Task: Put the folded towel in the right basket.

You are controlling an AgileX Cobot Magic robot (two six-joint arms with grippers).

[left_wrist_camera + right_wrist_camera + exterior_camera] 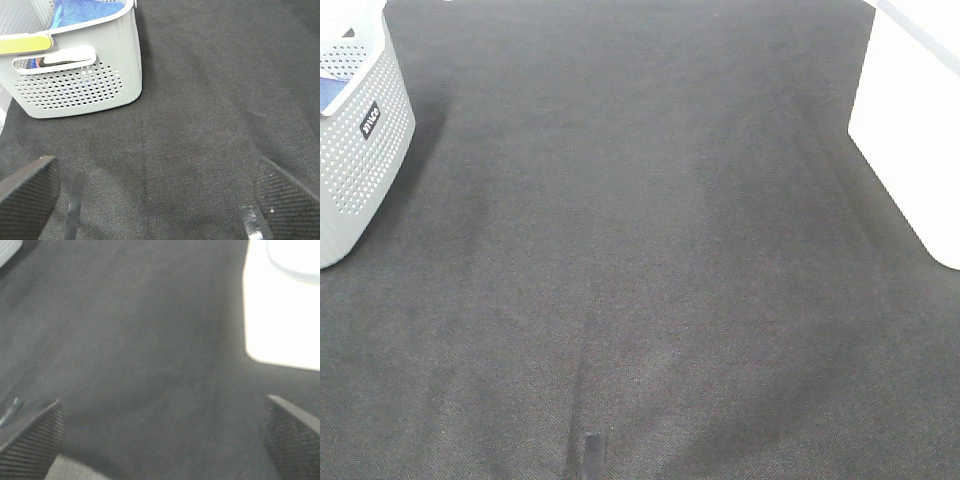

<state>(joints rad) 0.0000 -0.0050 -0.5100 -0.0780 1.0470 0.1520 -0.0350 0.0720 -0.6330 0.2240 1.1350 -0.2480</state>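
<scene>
Blue towel (85, 11) sits bunched inside the grey left basket (100, 75); white right basket (910, 130) is well apart across the dark mat (640, 250). Soft, light, floppy: pinch a thick fold. Left gripper (160, 195) and right gripper (160, 435) both spread wide, empty.

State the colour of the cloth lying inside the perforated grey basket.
Blue. The cloth in the basket shows best in the left wrist view.
</scene>
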